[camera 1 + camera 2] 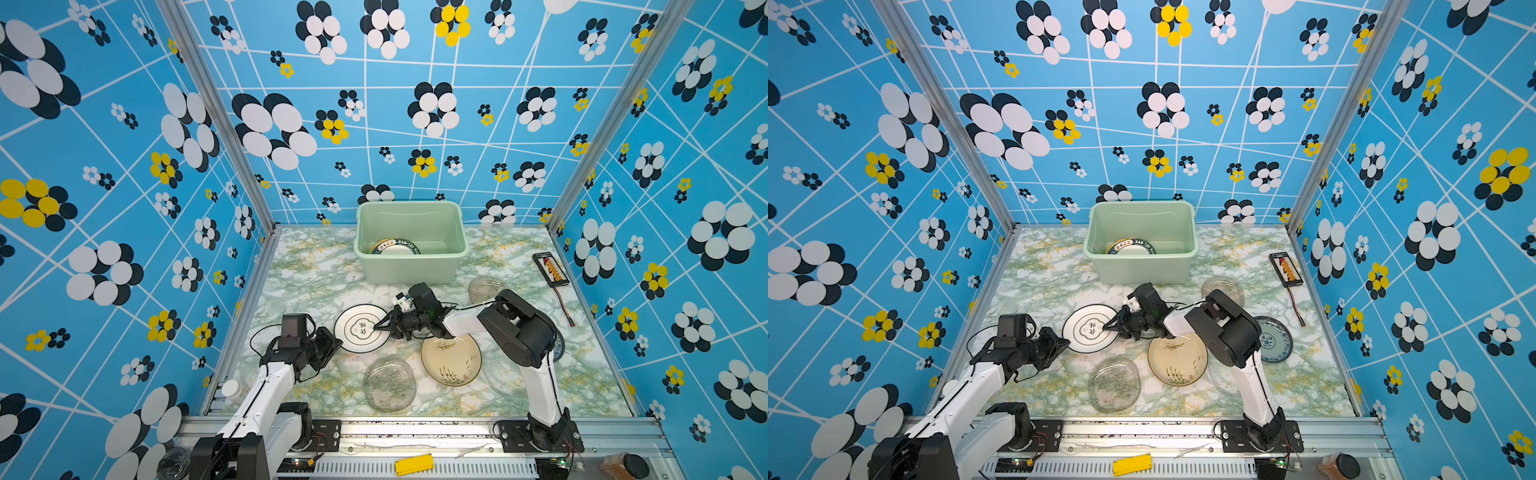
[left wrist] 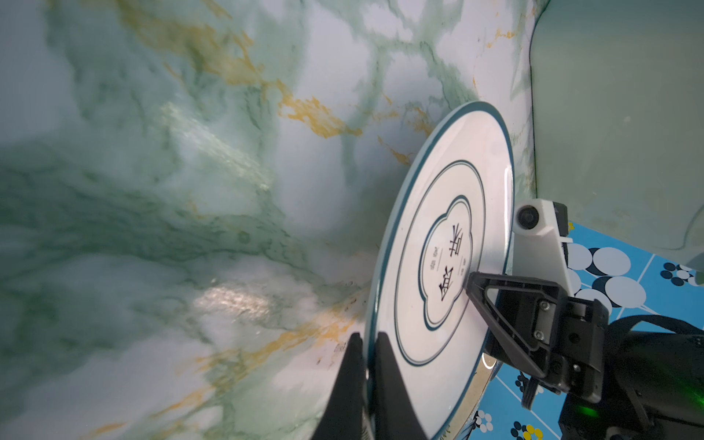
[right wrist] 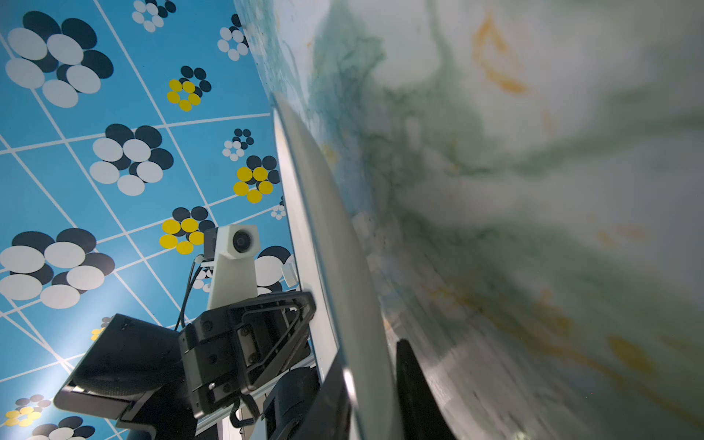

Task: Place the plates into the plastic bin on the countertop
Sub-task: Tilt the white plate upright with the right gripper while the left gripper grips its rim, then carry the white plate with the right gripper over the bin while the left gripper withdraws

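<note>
Clamping white plate, left tool: wrist view only.

Surfaces rundown: mostly glaze, glass and plastic

The white plate is finished in a shiny glaze, with glare picked up near its rim in the left wrist view, and the same glossy glaze is seen on the beige plate. The clear plate looks to be made of glass, bumpy and textured rather than smooth. The plastic bin is moulded in smooth pale green plastic with a dull satin look. The countertop is covered in a marble print with a soft sheen. The left gripper is done in matt black plastic, and bare brushed metal is used for the front rail.
</note>
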Available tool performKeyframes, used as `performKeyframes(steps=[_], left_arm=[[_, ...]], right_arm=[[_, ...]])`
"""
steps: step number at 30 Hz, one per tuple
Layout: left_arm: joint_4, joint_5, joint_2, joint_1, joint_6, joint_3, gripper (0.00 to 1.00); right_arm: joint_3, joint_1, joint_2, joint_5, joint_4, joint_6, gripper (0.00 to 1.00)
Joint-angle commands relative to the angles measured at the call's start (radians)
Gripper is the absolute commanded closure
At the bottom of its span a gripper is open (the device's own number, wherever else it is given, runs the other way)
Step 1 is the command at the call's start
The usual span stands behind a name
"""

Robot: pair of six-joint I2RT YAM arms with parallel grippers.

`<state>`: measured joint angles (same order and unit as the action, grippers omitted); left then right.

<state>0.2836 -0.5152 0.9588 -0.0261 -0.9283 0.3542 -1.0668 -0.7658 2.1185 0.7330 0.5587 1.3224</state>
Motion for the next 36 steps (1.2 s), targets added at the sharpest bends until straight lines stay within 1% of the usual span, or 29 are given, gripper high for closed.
performKeyframes(steps=[1, 5, 9, 12, 14, 15, 16, 17, 18, 19, 21, 23, 27, 31, 33, 34, 36], left_arm=[[0.079, -0.06, 0.0, 0.013, 0.047, 0.013, 1.0], [0.1, -0.06, -0.011, 0.015, 0.054, 0.024, 1.0], [0.133, -0.053, -0.031, 0.015, 0.057, 0.032, 1.0], [0.157, -0.045, -0.051, 0.017, 0.057, 0.038, 0.97], [0.17, -0.042, -0.063, 0.018, 0.055, 0.044, 0.9], [0.18, -0.039, -0.071, 0.019, 0.055, 0.048, 0.86], [0.193, -0.035, -0.079, 0.018, 0.057, 0.056, 0.79], [0.207, -0.03, -0.091, 0.018, 0.057, 0.064, 0.7], [0.218, -0.025, -0.101, 0.018, 0.059, 0.072, 0.63], [0.232, -0.017, -0.117, 0.018, 0.059, 0.082, 0.52], [0.262, 0.001, -0.149, 0.019, 0.064, 0.108, 0.4], [0.299, 0.024, -0.184, 0.018, 0.077, 0.146, 0.31], [0.352, 0.071, -0.244, 0.017, 0.093, 0.232, 0.22], [0.322, 0.11, -0.31, 0.017, 0.038, 0.292, 0.14], [0.289, 0.109, -0.326, 0.017, 0.017, 0.312, 0.13], [0.284, 0.105, -0.325, 0.017, 0.014, 0.33, 0.11], [0.287, 0.09, -0.31, 0.018, 0.028, 0.367, 0.1]], right_arm=[[-0.052, -0.026, -0.037, 0.039, 0.109, -0.004, 0.82], [-0.062, -0.026, -0.072, 0.022, 0.049, -0.06, 0.85], [-0.085, -0.026, -0.121, -0.004, -0.072, -0.15, 0.92], [-0.098, -0.026, -0.152, -0.026, -0.145, -0.204, 0.97], [-0.105, -0.026, -0.172, -0.041, -0.199, -0.239, 1.0], [-0.106, -0.025, -0.184, -0.05, -0.223, -0.256, 1.0], [-0.11, -0.026, -0.195, -0.06, -0.25, -0.274, 1.0], [-0.111, -0.025, -0.209, -0.069, -0.274, -0.288, 1.0], [-0.113, -0.026, -0.221, -0.078, -0.296, -0.3, 1.0], [-0.116, -0.026, -0.235, -0.087, -0.324, -0.315, 1.0], [-0.121, -0.026, -0.267, -0.103, -0.377, -0.344, 1.0], [-0.138, -0.026, -0.305, -0.124, -0.464, -0.389, 1.0], [-0.196, -0.024, -0.376, -0.187, -0.68, -0.504, 1.0], [-0.271, -0.009, -0.448, -0.268, -0.883, -0.592, 1.0], [-0.307, 0.002, -0.481, -0.3, -0.952, -0.628, 1.0], [-0.333, 0.007, -0.5, -0.319, -0.99, -0.648, 1.0], [-0.375, 0.023, -0.523, -0.355, -1.047, -0.675, 1.0]])
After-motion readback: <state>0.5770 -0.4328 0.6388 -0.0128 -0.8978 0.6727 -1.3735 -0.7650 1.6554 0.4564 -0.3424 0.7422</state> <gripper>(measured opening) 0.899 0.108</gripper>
